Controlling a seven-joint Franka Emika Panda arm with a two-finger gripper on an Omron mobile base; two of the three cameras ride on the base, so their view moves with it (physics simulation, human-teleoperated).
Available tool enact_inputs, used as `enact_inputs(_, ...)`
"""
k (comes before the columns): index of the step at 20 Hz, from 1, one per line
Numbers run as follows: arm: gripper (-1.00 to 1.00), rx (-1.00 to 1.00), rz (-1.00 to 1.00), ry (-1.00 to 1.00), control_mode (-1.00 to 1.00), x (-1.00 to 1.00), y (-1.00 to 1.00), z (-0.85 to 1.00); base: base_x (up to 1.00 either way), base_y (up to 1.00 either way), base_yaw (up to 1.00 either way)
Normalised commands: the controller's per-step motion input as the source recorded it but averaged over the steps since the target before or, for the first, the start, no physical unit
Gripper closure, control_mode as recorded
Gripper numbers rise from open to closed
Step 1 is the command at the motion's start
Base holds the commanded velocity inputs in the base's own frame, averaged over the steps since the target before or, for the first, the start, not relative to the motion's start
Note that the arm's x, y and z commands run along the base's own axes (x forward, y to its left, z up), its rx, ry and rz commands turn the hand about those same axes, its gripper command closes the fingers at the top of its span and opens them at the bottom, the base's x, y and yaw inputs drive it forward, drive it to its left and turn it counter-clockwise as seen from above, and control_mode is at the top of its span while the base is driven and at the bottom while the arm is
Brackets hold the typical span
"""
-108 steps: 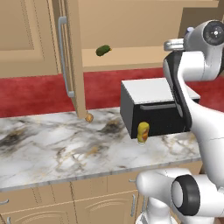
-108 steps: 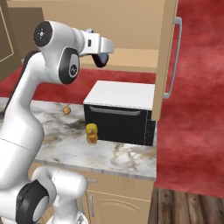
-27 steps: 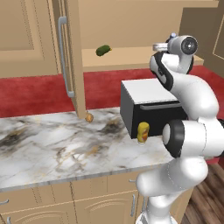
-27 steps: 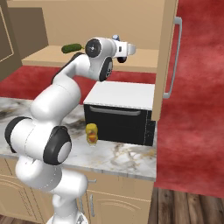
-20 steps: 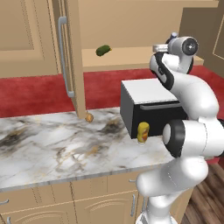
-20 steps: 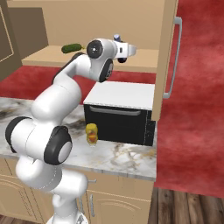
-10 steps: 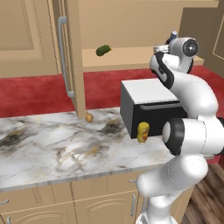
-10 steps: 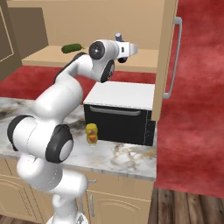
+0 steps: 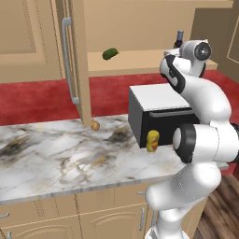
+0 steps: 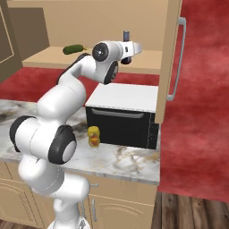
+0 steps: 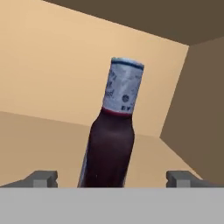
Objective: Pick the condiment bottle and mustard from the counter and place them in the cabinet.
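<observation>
The jaws stood wide open, one tip on each side of the condiment bottle point(image 11: 111, 131), with a gap on both sides, so they held nothing; the gripper point(image 11: 111, 177) was up inside the cabinet point(image 9: 140, 28); the one dark bottle stood on the cabinet shelf point(image 10: 143, 60), leaning a bit in the hand view, with bare shelf around it and the side wall well off to one side; one small green thing point(image 9: 110, 54) lay far along the same shelf; the cabinet door point(image 9: 77, 60) hung open; below, one black box point(image 10: 123, 114) sat on the counter point(image 9: 56, 158); one mustard point(image 9: 152, 141) stood just in front of the box, near the counter's front edge; one small round brown thing point(image 9: 95, 125) lay by the door's bottom; the rest of the counter was bare
</observation>
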Motion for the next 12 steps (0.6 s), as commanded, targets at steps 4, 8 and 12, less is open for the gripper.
enact_inputs(4, -1.0, -0.08, 0.01, -0.02, -1.0, -0.45, 0.0, 0.09, 0.0, 0.0, 0.0)
enact_inputs(8, -1.0, -0.02, 0.0, -0.06, -1.0, -0.85, 0.0, 0.06, 0.0, 0.0, 0.0)
enact_inputs(12, -1.0, 0.0, 0.0, -0.08, -1.0, -0.98, 0.07, 0.0, 0.0, 0.0, 0.0)
